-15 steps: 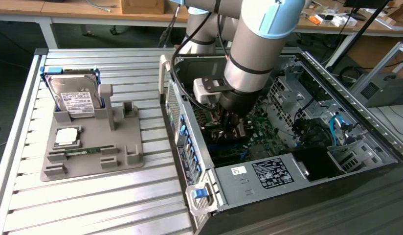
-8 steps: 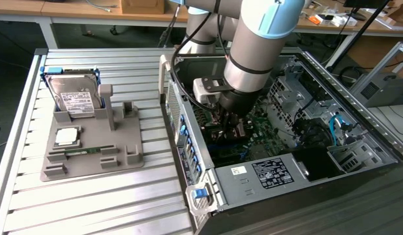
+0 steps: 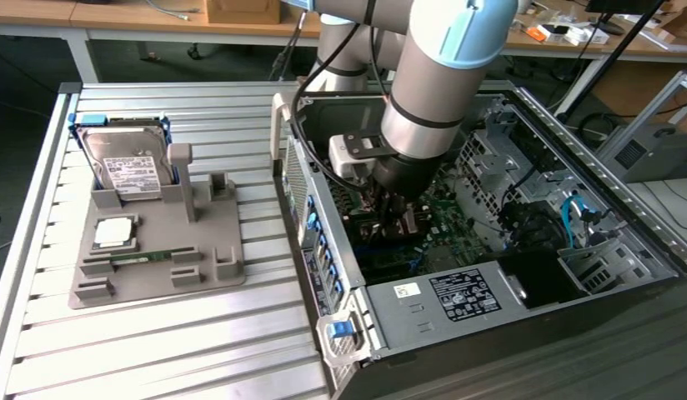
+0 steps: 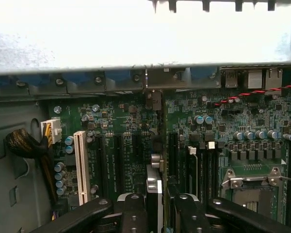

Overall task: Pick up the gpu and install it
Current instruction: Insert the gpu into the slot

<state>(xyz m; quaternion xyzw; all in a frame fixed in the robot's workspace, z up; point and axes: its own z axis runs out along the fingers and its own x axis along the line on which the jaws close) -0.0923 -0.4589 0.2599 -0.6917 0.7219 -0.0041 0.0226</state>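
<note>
My gripper (image 3: 393, 221) is down inside the open computer case (image 3: 610, 208), low over the green motherboard (image 3: 443, 218). In the wrist view the gripper (image 4: 157, 209) is shut on the gpu (image 4: 153, 187). The gpu is seen edge-on as a thin dark card with a silvery strip, held between the two black fingers (image 4: 133, 208). The card runs in line with the black expansion slots (image 4: 109, 160), and its far end reaches the case's rear wall (image 4: 150, 80). Whether its lower edge touches a slot cannot be told.
A white slot (image 4: 80, 167) and a yellow-black cable bundle (image 4: 24, 145) lie to one side of the card, the CPU socket (image 4: 252, 184) to the other. Outside the case, a grey holder (image 3: 154, 250) carries a hard drive (image 3: 127, 162), a processor (image 3: 113, 232) and a memory stick (image 3: 143, 256). The power supply (image 3: 460, 292) is at the case's near end.
</note>
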